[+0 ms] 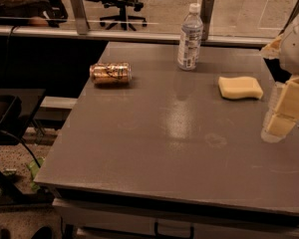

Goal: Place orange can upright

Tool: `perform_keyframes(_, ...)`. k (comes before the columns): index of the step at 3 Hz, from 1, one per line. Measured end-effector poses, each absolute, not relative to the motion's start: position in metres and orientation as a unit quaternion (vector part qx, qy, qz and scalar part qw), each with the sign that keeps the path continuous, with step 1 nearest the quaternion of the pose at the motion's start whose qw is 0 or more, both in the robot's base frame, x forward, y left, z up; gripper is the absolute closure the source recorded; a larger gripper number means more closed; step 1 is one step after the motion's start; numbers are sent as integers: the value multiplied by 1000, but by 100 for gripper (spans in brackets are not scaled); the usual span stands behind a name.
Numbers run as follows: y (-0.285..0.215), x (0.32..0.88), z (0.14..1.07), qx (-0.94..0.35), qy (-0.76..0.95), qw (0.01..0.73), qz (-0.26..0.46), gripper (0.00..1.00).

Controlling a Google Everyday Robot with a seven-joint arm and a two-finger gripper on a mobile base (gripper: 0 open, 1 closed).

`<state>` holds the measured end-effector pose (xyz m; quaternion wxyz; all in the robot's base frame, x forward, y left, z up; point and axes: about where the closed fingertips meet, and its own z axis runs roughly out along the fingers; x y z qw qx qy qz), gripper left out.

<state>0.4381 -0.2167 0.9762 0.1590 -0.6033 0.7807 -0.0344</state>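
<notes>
while the orange can lies on its side near the far left edge of the table, the gripper, fully open, hangs well apart at right, so reaching across likely comes next.

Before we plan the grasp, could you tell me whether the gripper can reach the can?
Probably yes: the gripper sits at the table's right edge, the can lies on its side far left, and the sponge and bottle stand behind the path between them.
</notes>
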Motion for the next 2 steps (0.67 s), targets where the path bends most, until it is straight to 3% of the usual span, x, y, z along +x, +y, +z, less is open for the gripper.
perform_keyframes(2,-215,440,978,-610,775,161,-39,0)
